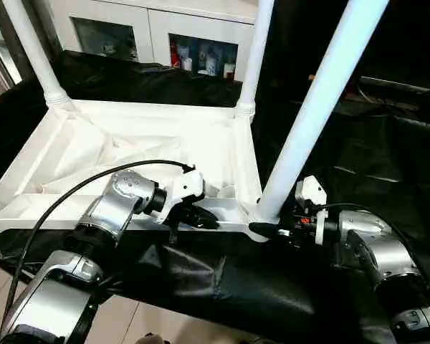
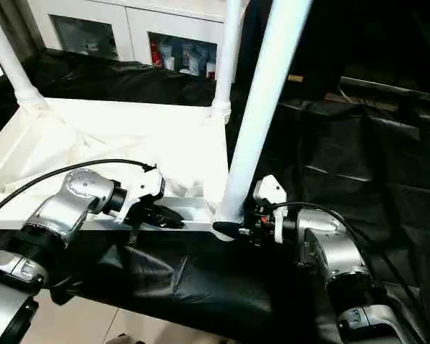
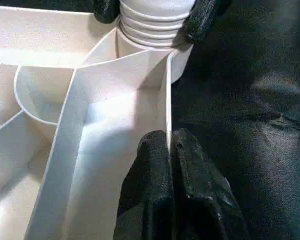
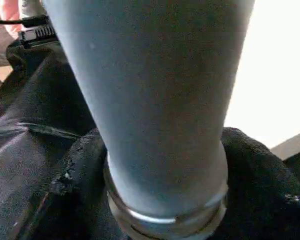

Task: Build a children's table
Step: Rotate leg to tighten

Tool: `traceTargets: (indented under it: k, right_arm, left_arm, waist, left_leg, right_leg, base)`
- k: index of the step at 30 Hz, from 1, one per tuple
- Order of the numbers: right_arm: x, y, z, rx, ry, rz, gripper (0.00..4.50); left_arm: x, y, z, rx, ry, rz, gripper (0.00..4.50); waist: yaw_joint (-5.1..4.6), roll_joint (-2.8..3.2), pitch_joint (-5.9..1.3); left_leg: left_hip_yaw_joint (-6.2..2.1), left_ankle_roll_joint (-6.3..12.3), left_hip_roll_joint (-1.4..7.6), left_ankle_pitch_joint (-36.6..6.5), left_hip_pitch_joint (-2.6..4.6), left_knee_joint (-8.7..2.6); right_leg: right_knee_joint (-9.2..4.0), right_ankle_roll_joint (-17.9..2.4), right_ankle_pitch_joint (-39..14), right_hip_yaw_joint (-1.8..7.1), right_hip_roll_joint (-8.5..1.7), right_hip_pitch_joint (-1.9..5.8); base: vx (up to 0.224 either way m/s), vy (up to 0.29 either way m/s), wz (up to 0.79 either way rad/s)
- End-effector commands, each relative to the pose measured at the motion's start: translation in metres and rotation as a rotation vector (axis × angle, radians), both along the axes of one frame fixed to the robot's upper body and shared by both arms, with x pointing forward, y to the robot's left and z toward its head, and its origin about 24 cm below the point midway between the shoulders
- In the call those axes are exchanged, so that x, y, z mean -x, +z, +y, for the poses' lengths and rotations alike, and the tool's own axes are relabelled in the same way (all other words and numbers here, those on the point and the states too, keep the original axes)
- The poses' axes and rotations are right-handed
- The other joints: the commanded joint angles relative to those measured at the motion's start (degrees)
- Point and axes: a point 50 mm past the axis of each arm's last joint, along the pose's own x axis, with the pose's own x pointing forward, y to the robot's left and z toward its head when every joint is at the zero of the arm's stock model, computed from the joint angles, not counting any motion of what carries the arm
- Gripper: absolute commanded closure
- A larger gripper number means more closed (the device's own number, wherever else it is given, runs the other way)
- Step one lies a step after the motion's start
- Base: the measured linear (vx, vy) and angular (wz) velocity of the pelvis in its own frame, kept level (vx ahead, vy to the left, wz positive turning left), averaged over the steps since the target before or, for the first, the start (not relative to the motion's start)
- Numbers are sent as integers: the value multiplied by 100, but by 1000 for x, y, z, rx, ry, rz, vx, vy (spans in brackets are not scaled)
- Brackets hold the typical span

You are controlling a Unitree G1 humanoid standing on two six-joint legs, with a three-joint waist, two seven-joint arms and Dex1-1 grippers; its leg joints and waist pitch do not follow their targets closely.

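Note:
The white children's table top [image 1: 129, 143] lies upside down on black cloth, ribs facing up. Two legs stand in its far corner sockets, one on the left [image 1: 32, 50] and one on the right [image 1: 256, 50]. A third leg [image 1: 315, 107] rises from the near right corner socket. My left gripper [image 3: 169, 145] is shut on the thin near rim wall [image 3: 167, 90] of the top, just left of that corner. My right gripper [image 1: 266, 221] clasps the base of the third leg, with one black finger [image 4: 85, 170] on either side of the leg, touching it.
Black cloth [image 1: 201, 279] covers the work surface and hangs over its near edge. A white glass-door cabinet [image 1: 158, 36] stands behind the table. A black cable [image 1: 72, 193] loops over my left forearm. Tiled floor [image 1: 129, 322] shows below the cloth edge.

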Motion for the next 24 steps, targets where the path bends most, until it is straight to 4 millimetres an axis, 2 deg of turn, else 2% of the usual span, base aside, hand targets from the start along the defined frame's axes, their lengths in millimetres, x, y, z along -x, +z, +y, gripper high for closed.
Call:
traceTargets:
  k: [1,3,6,7,8,9,10,13,14,15,16,19,22,24]
  right_arm:
    - [3,-1,1,-7,11,13,153]
    - [4,-3,1,-8,1,20,165]
    - [-2,-14,3,22,-140,40,169]
    - [-4,-19,3,49,-205,52,170]
    - [-4,-19,3,49,-205,52,170]
    - [-9,-29,5,85,-334,59,170]
    - [-9,-29,5,85,-334,59,170]
    - [-22,-42,10,94,-655,103,171]
    - [-25,-43,11,90,-719,120,171]
    - [-26,-44,12,89,-732,123,171]
    - [-29,-45,16,78,-810,143,171]
    - [-34,-45,29,63,-887,165,171]
    - [-36,-39,41,96,-807,67,171]
    - [-36,-36,44,98,-771,11,116]
  left_arm:
    - [6,-4,-6,3,-43,21,450]
    - [4,-5,-7,2,-18,7,450]
    - [-9,-8,-14,-4,127,-83,450]
    - [-13,-9,-17,1,173,-101,450]
    - [-13,-9,-17,1,173,-101,450]
    - [-18,-10,-24,9,236,-117,450]
    - [-18,-10,-24,9,236,-117,450]
    - [-26,-11,-46,22,329,-139,450]
    - [-26,-11,-52,27,342,-144,450]
    - [-27,-11,-54,28,346,-145,450]
    - [-28,-11,-64,36,370,-155,450]
    - [-29,-10,-81,53,395,-169,450]
    - [-25,-10,-90,67,354,-168,450]
    - [-23,-10,-89,71,332,-161,450]
  waist:
    - [33,-10,-313]
    - [31,-22,-310]
    - [16,-25,-298]
    - [11,-41,-282]
    - [6,-39,-272]
    - [1,-45,-268]
    - [-16,-33,-258]
    - [-49,7,-260]
    - [-65,15,-264]
    - [-70,2,-262]
    - [-67,-3,-268]
    - [-68,34,-282]
    - [-45,28,-293]
    - [-38,19,-305]
  left_leg:
    - [-49,471,178,-672,6,-360]
    - [-49,460,175,-707,12,-362]
    - [-53,386,159,-812,24,-368]
    - [-58,287,150,-1009,51,-381]
    - [-64,253,144,-1056,43,-386]
    - [-77,206,147,-1159,47,-399]
    - [-70,191,141,-1198,47,-400]
    - [-104,7,134,-1324,70,-423]
    - [-113,-47,138,-1316,72,-434]
    - [-111,-52,134,-1344,65,-436]
    - [-104,-19,130,-1339,64,-424]
    - [-101,7,120,-1318,57,-420]
    - [-98,75,122,-1178,26,-415]
    - [-92,133,119,-1101,22,-404]
  right_leg:
    - [-331,-1532,-274,226,-418,318]
    - [-342,-1502,-371,225,-419,312]
    - [-389,-1429,-646,236,-423,285]
    - [-439,-1339,-1065,240,-433,274]
    - [-452,-1295,-1232,238,-434,272]
    - [-479,-1176,-1534,238,-441,272]
    - [-496,-1125,-1664,246,-440,234]
    - [-537,-956,-2102,241,-447,225]
    - [-537,-945,-2056,243,-442,217]
    - [-543,-940,-2033,240,-433,224]
    - [-542,-956,-1951,244,-437,225]
    - [-538,-988,-1743,249,-428,231]
    - [-500,-1052,-1326,244,-430,262]
    - [-480,-1083,-1148,245,-429,275]
  base:
    - [0,0,0]
    - [0,0,0]
    - [0,0,0]
    - [0,0,0]
    - [0,0,0]
    - [0,0,0]
    - [0,0,0]
    - [0,0,0]
    - [0,0,0]
    - [0,0,0]
    - [0,0,0]
    - [0,0,0]
    - [0,0,0]
    - [0,0,0]
